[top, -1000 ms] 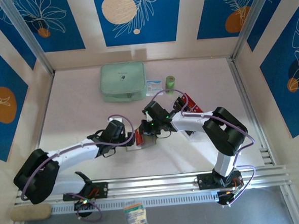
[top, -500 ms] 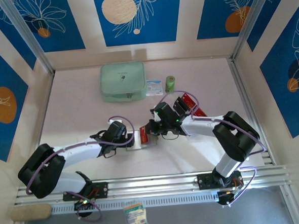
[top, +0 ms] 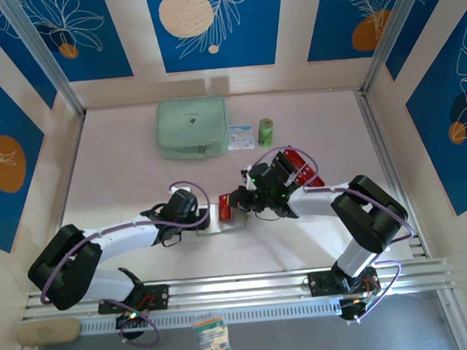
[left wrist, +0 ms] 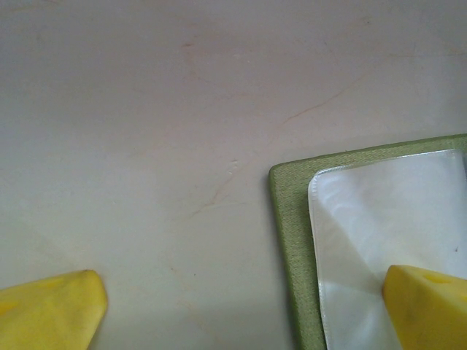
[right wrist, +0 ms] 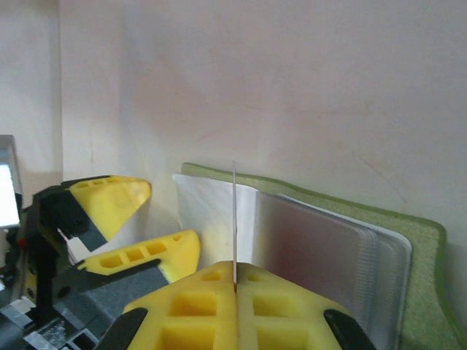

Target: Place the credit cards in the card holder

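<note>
The olive-green card holder [right wrist: 432,290] lies open on the table, its clear sleeves [left wrist: 379,219] facing up. My left gripper [left wrist: 244,310] is open and straddles the holder's left edge [left wrist: 287,240], with one yellow fingertip [left wrist: 430,306] resting on the sleeve. My right gripper [right wrist: 234,273] is shut on a red credit card [top: 226,207]. The right wrist view shows this card edge-on [right wrist: 234,211], standing upright over the sleeves [right wrist: 321,240]. More red credit cards [top: 300,161] lie behind the right arm. In the top view both grippers meet at the holder [top: 219,222].
A pale mint zip pouch [top: 191,127] lies at the back of the table. Right of it are a small packet [top: 240,135] and a green roll [top: 266,131]. A packet [top: 212,339] and a beige pad [top: 49,331] lie in front of the rail.
The right arm's elbow has swung out to the right and its wrist has shifted right with the red card. The left gripper has stayed on the holder.
</note>
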You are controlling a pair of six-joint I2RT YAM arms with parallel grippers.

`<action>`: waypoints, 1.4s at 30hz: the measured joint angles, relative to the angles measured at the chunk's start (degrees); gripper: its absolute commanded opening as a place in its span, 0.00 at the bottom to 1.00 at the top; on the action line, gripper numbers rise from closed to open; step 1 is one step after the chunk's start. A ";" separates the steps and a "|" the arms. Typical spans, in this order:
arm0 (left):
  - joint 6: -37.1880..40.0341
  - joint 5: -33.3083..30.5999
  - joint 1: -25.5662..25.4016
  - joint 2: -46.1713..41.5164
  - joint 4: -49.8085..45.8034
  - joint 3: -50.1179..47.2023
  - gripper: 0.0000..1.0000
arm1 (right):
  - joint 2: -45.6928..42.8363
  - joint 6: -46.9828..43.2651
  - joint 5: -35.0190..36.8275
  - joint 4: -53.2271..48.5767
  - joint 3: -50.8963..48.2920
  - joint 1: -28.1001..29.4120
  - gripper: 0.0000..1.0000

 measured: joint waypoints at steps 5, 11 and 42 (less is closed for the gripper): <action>0.00 0.00 0.00 -0.22 0.02 -0.11 1.00 | 1.36 1.29 -0.61 2.29 -0.09 0.00 0.00; 0.02 0.02 0.00 -0.26 0.11 -0.20 1.00 | 2.64 1.95 -0.68 3.67 -0.66 0.00 0.00; 0.02 0.02 0.00 -0.26 0.22 -0.24 1.00 | 6.69 4.92 -4.76 11.13 -3.10 0.13 0.00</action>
